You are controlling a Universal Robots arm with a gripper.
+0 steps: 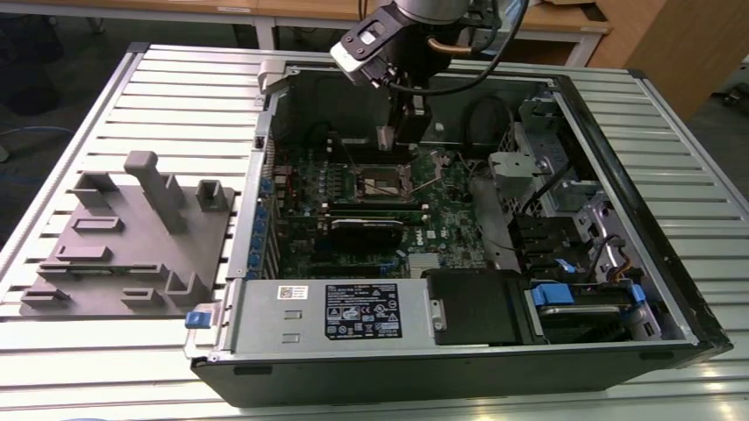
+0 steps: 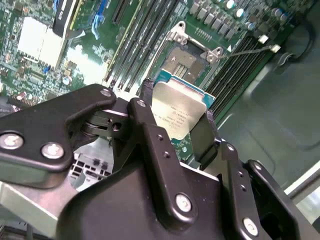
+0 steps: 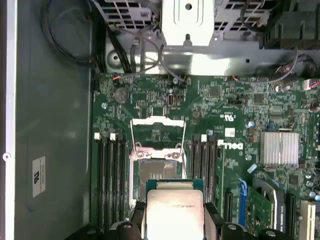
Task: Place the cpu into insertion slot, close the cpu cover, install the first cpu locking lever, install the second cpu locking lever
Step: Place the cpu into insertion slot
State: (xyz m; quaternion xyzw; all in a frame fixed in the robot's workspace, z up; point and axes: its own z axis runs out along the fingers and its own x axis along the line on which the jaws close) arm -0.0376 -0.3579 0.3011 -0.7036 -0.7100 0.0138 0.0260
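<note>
Arm comes down steeply from the far side into the open case, wrist tilted. Pincer is clamped on the cpu by two opposite edges, holding it above the board at the slot's edge, not seated. Cover is flipped open.

The cpu held over the open insertion slot
The cpu, a flat square chip with a silvery-grey top and green rim, is clamped at two opposite edges between the black fingers, above the slot and apart from it. The insertion slot, a square socket with a bare tan pin field, lies toward the far middle of the green board in the exterior view. The cpu cover, a thin metal frame, stands swung open off the pins. A wire locking lever juts free from one socket corner.
</note>
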